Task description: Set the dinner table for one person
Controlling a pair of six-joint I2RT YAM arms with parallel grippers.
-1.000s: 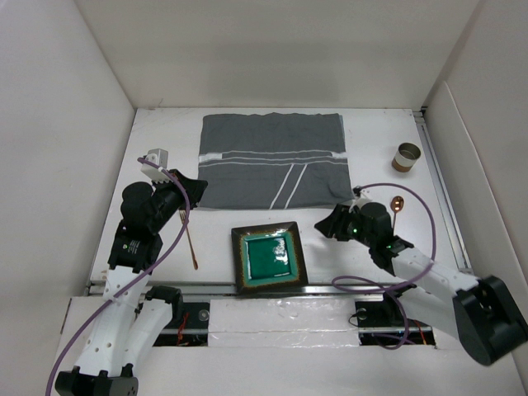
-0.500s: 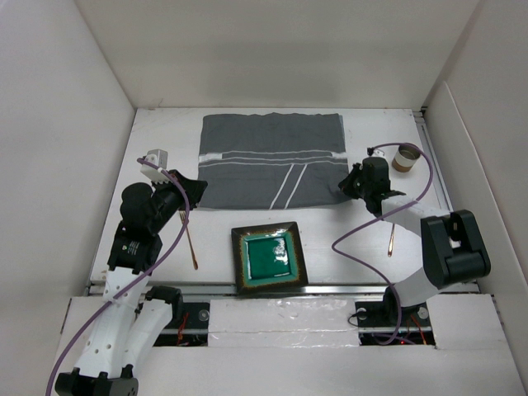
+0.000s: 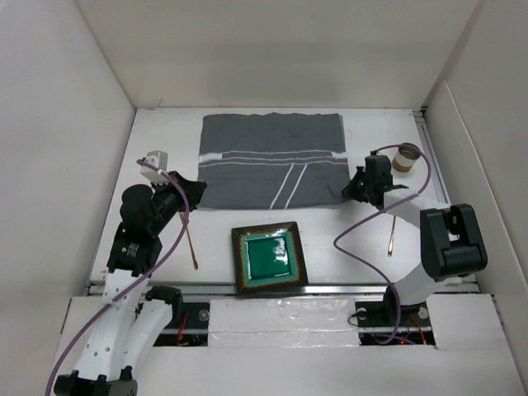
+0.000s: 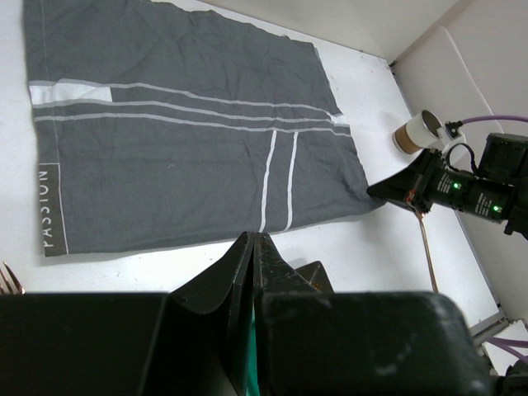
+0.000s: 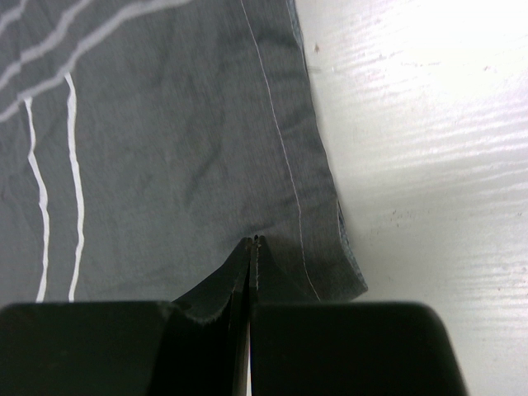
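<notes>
The dinner table (image 3: 346,243) is the white tabletop. A grey striped cloth (image 3: 272,161) lies flat at its back middle. In front of the cloth sits a square green plate (image 3: 268,256). A copper fork (image 3: 191,243) lies left of the plate, and a copper spoon (image 3: 392,235) lies to the right. My left gripper (image 3: 198,183) hovers shut and empty by the cloth's near-left corner; its tips (image 4: 254,238) point past the cloth's (image 4: 190,148) near edge. My right gripper (image 3: 348,188) is shut, tips (image 5: 253,241) over the cloth's (image 5: 165,165) near-right corner, with no fold seen between them.
A brown paper cup (image 3: 406,157) stands at the back right, close behind the right wrist. A small white camera (image 3: 157,158) sits on the left arm's wrist. White walls enclose the table on three sides. A purple cable (image 3: 363,227) loops over the table beside the spoon.
The right arm swung from beside the plate up to the cloth's near-right corner, and its gripper went from open to shut. The left arm barely moved.
</notes>
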